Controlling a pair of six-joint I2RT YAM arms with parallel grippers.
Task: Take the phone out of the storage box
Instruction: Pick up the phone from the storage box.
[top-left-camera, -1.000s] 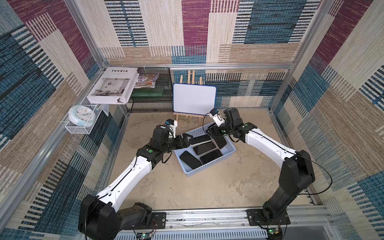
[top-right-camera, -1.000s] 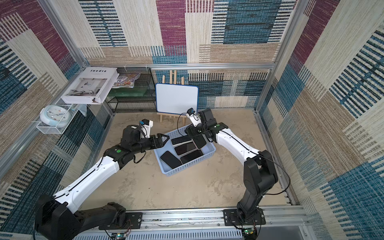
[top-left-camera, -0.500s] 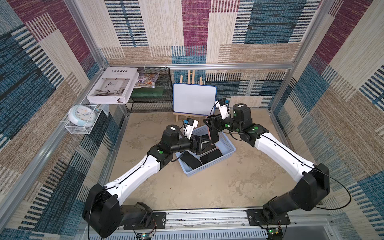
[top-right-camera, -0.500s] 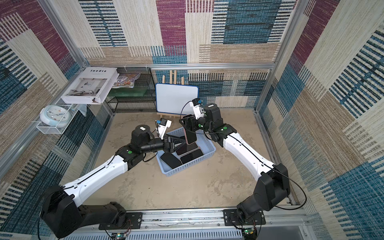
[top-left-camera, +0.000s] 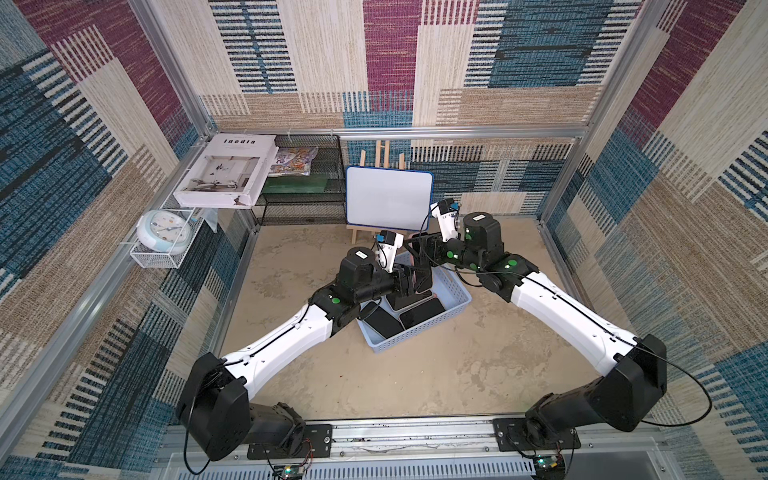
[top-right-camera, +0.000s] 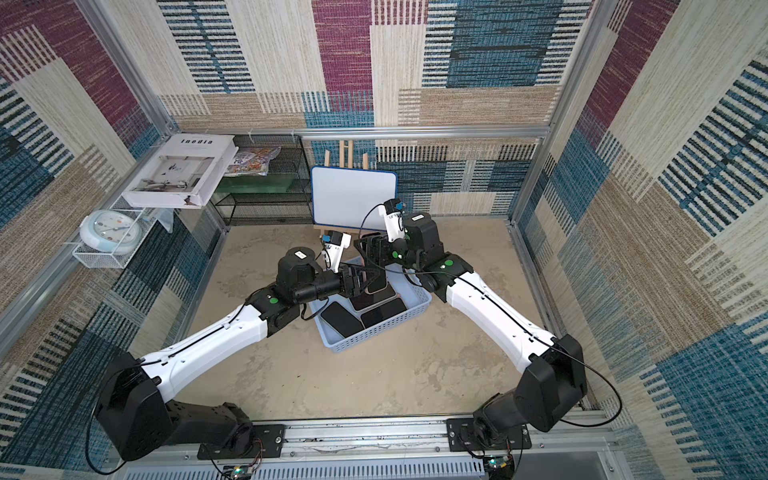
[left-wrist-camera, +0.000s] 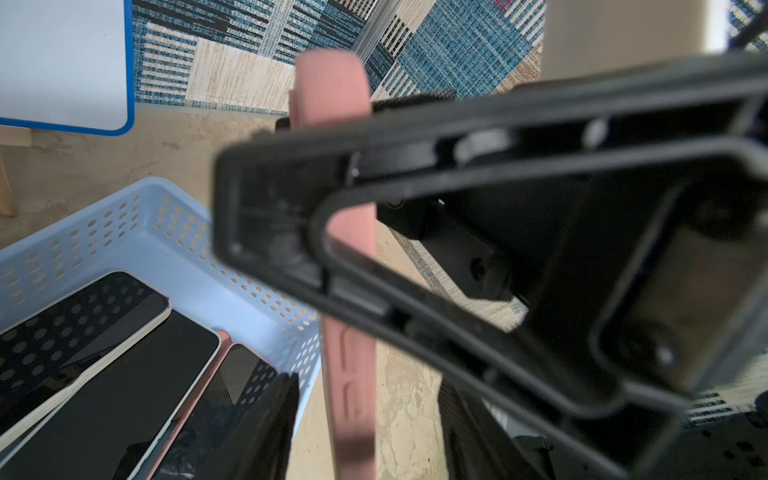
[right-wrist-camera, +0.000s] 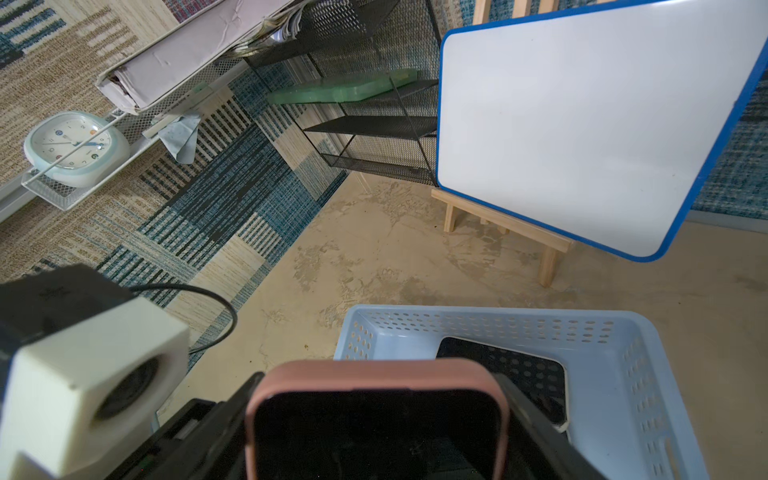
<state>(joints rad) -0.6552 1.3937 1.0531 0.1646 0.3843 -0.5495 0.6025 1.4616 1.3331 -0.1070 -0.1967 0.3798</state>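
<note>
right hand (top-left-camera: 420, 254) gripping phone (right-wrist-camera: 376, 374), left hand (top-left-camera: 409, 281) half-open

Phone (top-right-camera: 377, 281) upright over the storage box (top-right-camera: 374, 332), seemingly between left pincer (top-right-camera: 360, 283) and right pincer (top-right-camera: 371, 254)

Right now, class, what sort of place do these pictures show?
Probably a robot test cell dressed as a room: an aluminium frame holds wall panels, two arms are bolted to a base rail, with a whiteboard and clock as props.

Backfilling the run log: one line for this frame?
pink phone: upright, above storage box | right gripper: shut on it | left gripper: open, straddling it
</note>
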